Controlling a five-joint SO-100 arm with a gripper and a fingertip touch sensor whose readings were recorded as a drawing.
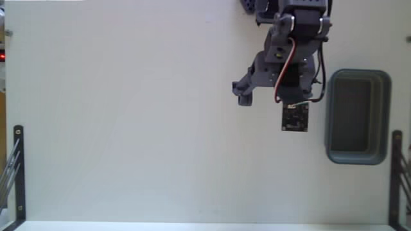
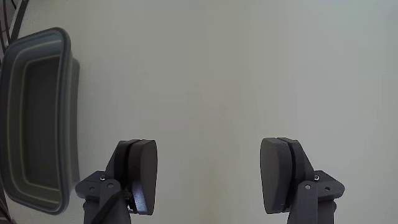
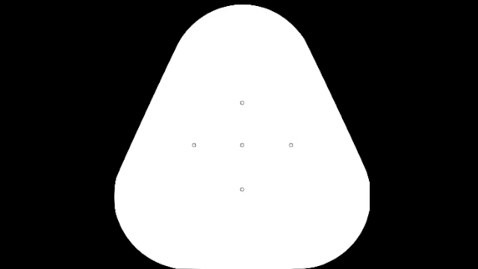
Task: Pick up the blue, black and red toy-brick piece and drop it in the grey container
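The toy-brick piece does not show in either view. The grey container (image 1: 358, 116) lies on the white table at the right of the fixed view; in the wrist view the container (image 2: 37, 118) is at the left edge, showing its grey rim and walls around its dark inside. My gripper (image 1: 273, 95) hangs over the table to the left of the container, apart from it. In the wrist view the gripper (image 2: 208, 149) is open, its two fingers (image 2: 142, 174) spread wide over bare table with nothing between them.
Black metal brackets stand at the table's lower left (image 1: 18, 168) and lower right (image 1: 398, 173) in the fixed view. The arm's base (image 1: 289, 13) is at the top edge. The table's near edge (image 1: 205, 224) runs along the bottom.
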